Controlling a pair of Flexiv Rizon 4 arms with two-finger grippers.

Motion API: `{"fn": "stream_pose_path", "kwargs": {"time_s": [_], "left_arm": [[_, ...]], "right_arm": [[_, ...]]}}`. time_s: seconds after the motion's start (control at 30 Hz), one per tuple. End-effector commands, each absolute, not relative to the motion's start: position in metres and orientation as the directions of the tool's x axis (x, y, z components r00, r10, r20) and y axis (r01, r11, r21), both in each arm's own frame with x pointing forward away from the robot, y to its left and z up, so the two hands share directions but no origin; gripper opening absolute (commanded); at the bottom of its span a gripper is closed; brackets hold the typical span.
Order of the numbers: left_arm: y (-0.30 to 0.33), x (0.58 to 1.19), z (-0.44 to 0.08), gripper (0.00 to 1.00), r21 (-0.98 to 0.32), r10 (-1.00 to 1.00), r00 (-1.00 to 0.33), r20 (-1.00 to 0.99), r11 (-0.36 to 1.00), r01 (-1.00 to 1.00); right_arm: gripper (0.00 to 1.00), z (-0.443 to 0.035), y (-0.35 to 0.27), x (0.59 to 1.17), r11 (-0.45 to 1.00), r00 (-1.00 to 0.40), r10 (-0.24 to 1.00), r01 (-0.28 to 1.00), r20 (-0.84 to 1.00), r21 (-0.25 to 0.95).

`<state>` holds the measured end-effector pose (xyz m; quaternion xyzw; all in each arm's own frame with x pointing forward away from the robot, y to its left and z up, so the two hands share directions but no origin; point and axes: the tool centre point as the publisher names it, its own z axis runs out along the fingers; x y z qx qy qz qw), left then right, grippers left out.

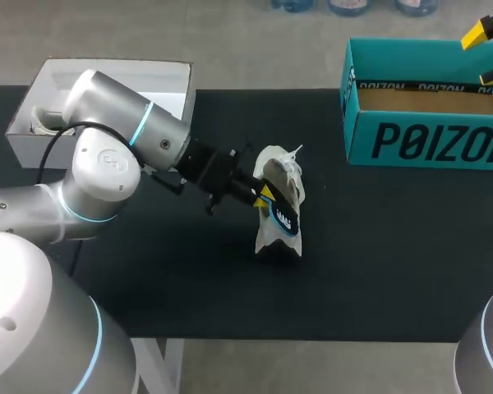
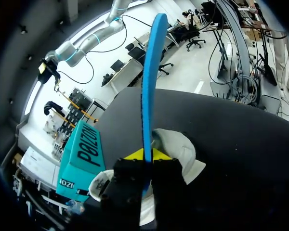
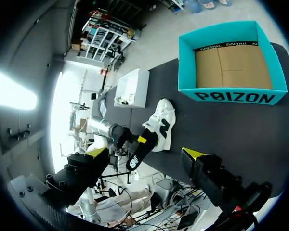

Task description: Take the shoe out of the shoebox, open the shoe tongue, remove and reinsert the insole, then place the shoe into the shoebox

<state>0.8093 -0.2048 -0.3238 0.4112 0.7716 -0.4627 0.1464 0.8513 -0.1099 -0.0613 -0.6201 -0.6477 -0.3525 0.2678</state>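
Roughly mid-table [image 1: 378, 271], the white sneaker [image 1: 281, 176] sits well apart from the open teal shoebox [image 1: 427, 144] at the far right. The left tool [image 2: 147, 155] pinches one end of the blue-bottomed insole [image 2: 149, 72] right against the sneaker. The right tool [image 1: 486, 56] hangs over the shoebox, fingers wide and holding nothing. A white box [image 1: 107, 78] sits at the far left.

The head camera overlooks the table [image 1: 378, 271] from above and behind. The left wrist camera, close over the shoe [image 2: 183, 149], faces the shoebox [image 2: 82, 159]. The right wrist camera views both from the far right.
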Motion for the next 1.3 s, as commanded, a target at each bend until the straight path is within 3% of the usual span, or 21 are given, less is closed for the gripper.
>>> {"fn": "stream_pose_path", "kwargs": {"time_s": [0.03, 0.37, 0.43, 0.53, 0.57, 0.6, 0.73, 0.87, 0.97, 1.0, 1.07, 1.3], "left_arm": [[-0.209, 0.813, -0.331, 0.00, -0.599, 0.483, -0.635, -0.602, 0.252, 0.760], [-0.208, 0.811, -0.323, 0.00, -0.603, 0.478, -0.642, -0.599, 0.258, 0.755], [-0.207, 0.812, -0.323, 0.30, -0.603, 0.479, -0.645, -0.596, 0.263, 0.753], [-0.208, 0.812, -0.322, 0.49, -0.607, 0.469, -0.653, -0.595, 0.269, 0.747], [-0.209, 0.810, -0.320, 0.64, -0.607, 0.468, -0.652, -0.597, 0.269, 0.748], [-0.209, 0.809, -0.319, 0.71, -0.608, 0.468, -0.651, -0.598, 0.264, 0.749], [-0.212, 0.804, -0.315, 0.58, -0.607, 0.474, -0.642, -0.602, 0.251, 0.754], [-0.214, 0.798, -0.309, 0.52, -0.606, 0.475, -0.635, -0.610, 0.236, 0.759], [-0.212, 0.792, -0.305, 0.40, -0.599, 0.486, -0.624, -0.612, 0.231, 0.767], [-0.211, 0.790, -0.303, 0.35, -0.598, 0.485, -0.623, -0.614, 0.229, 0.768], [-0.209, 0.788, -0.298, 0.02, -0.596, 0.479, -0.621, -0.621, 0.227, 0.771], [-0.206, 0.791, -0.302, 0.00, -0.595, 0.484, -0.632, -0.605, 0.252, 0.763]], "right_arm": [[1.00, -0.062, -0.110, 0.853, -0.015, -0.087, 0.616, 0.992, 0.783, 0.122], [1.00, -0.062, -0.110, 0.853, -0.015, -0.087, 0.616, 0.992, 0.783, 0.122], [1.00, -0.062, -0.110, 0.853, -0.015, -0.087, 0.616, 0.992, 0.783, 0.122], [1.00, -0.062, -0.110, 0.853, -0.015, -0.087, 0.616, 0.992, 0.783, 0.122], [1.00, -0.062, -0.110, 0.853, -0.015, -0.087, 0.616, 0.992, 0.783, 0.122], [1.00, -0.062, -0.110, 0.853, -0.015, -0.087, 0.616, 0.992, 0.783, 0.122], [1.00, -0.062, -0.110, 0.853, -0.015, -0.087, 0.616, 0.992, 0.783, 0.122], [1.00, -0.062, -0.110, 0.853, -0.015, -0.087, 0.616, 0.992, 0.783, 0.122], [1.00, -0.062, -0.110, 0.853, -0.015, -0.087, 0.616, 0.992, 0.783, 0.122], [1.00, -0.062, -0.110, 0.853, -0.015, -0.087, 0.616, 0.992, 0.783, 0.122], [1.00, -0.062, -0.110, 0.853, -0.015, -0.087, 0.616, 0.992, 0.783, 0.122], [1.00, -0.062, -0.110, 0.853, -0.015, -0.087, 0.616, 0.992, 0.783, 0.122]]}}
